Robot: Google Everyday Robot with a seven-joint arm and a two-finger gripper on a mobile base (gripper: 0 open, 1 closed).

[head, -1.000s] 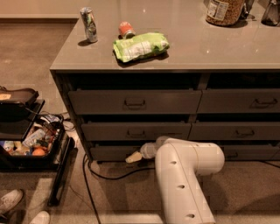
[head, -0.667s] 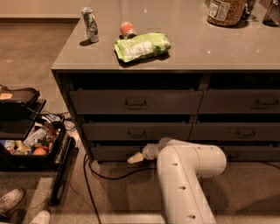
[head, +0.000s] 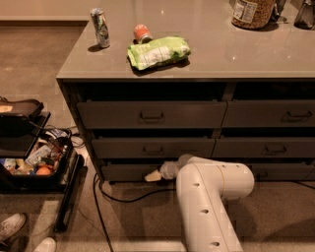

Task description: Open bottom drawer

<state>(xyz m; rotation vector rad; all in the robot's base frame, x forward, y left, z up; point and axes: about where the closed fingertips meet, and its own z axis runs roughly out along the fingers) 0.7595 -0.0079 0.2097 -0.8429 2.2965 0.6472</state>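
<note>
The bottom drawer (head: 123,172) is the lowest grey-brown front in the cabinet's left stack, just above the floor. Its handle is hidden behind my gripper. My gripper (head: 152,175), pale-tipped at the end of the white arm (head: 206,197), is low against the middle of that drawer front, pointing left. The drawer front looks flush with the cabinet, in line with the fronts above it. The middle drawer (head: 152,147) and top drawer (head: 150,114) sit above with dark bail handles.
On the countertop (head: 221,49) lie a green bag (head: 157,51), a tall can (head: 100,27), a red can on its side (head: 142,33) and a jar (head: 252,11). A black cart of clutter (head: 34,162) stands left. A black cable (head: 118,197) runs over the floor. Shoes (head: 12,226) are at bottom left.
The arm has shifted slightly; the gripper stays at the bottom drawer's centre. The drawer has not visibly moved.
</note>
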